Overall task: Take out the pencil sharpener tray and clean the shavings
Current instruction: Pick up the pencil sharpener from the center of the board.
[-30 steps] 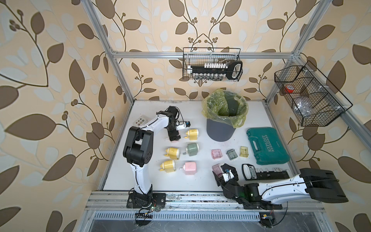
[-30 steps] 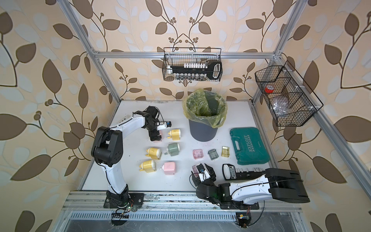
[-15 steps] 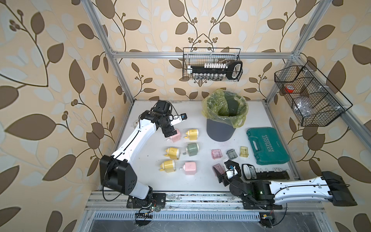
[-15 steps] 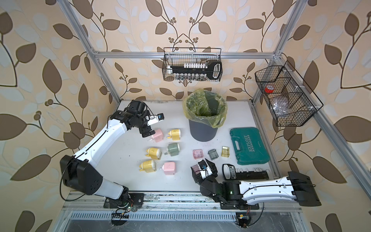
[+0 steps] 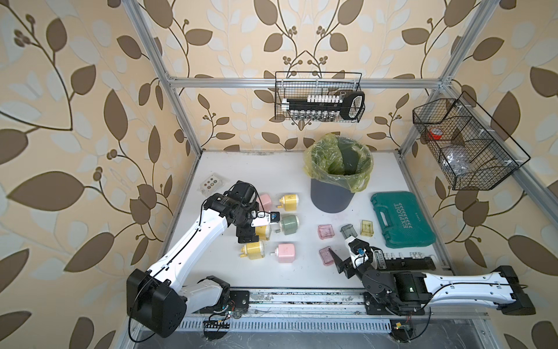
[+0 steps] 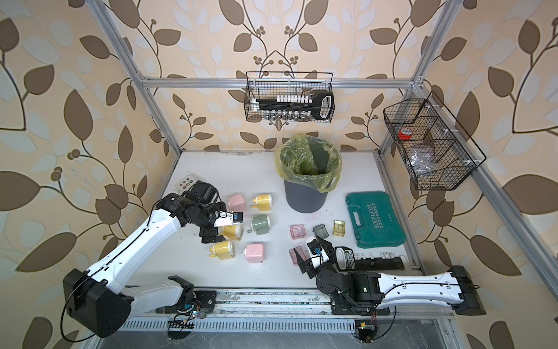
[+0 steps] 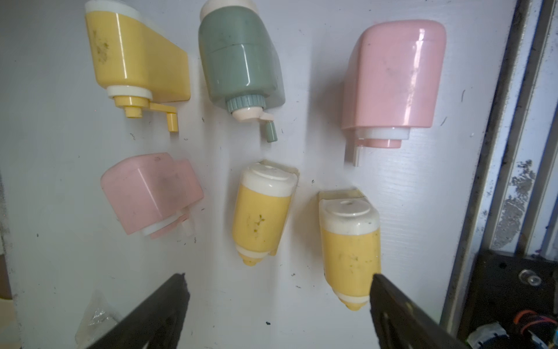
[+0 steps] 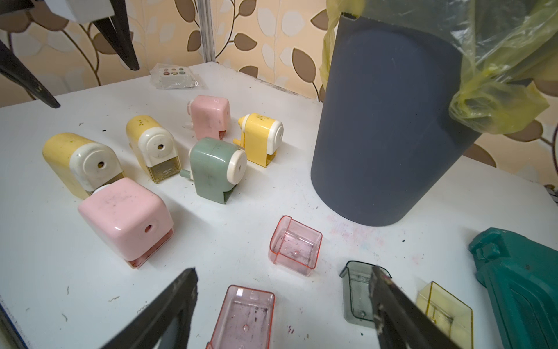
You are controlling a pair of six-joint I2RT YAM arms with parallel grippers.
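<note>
Left of centre in a top view, the left gripper (image 5: 248,237) hangs just beside a yellow sharpener (image 5: 264,232), whose tray (image 8: 164,172) sits seated in its front. The gripper's fingers (image 7: 157,311) are spread wide and empty. Lower right of centre, the right gripper (image 5: 338,245) gapes empty too, just above a pulled-out pink tray (image 5: 326,256). Dark specks (image 8: 258,309) in that tray are perhaps shavings.

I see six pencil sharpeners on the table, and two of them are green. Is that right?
Not quite. There are six pencil sharpeners on the table, but just one green sharpener, not two. The left wrist view shows it among three yellow ones and two pink ones.
</note>
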